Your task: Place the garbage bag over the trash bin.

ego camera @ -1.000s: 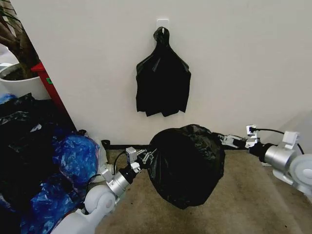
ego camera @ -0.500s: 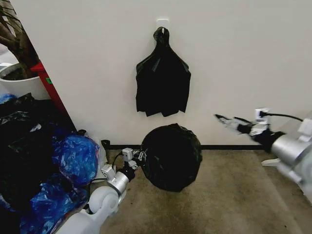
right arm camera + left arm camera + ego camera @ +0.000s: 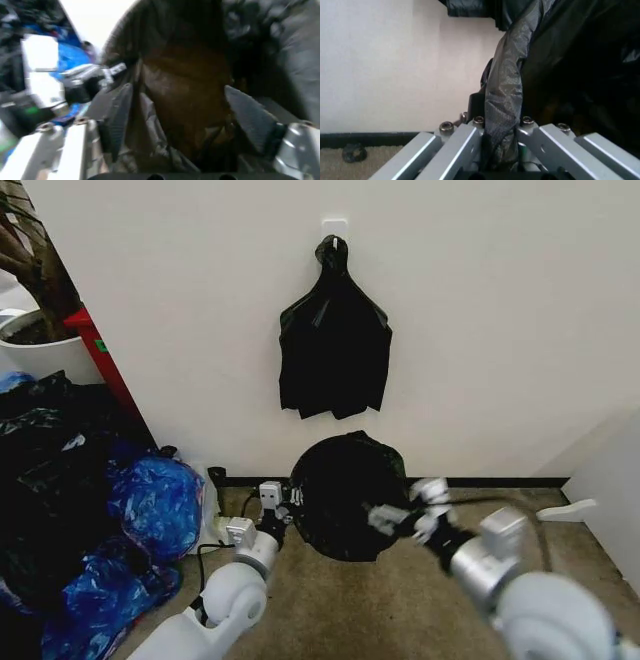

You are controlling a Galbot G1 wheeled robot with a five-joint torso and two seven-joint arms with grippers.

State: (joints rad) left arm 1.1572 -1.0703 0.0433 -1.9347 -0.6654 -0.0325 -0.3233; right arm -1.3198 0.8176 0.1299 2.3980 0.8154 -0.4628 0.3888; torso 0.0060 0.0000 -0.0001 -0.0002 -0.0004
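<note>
The garbage bag, a rounded bulge w/ no clear long axis, is held low against the wall, pinched by the left gripper, w/ the right gripper spread wide at its front.

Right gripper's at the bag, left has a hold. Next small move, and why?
Probably close the right gripper on the near edge of the garbage bag. Its fingers are open with bag film between them in the right wrist view, while the left gripper is already shut on the opposite edge. With both edges held, the mouth could be spread. The trash bin can't be made out here.
</note>
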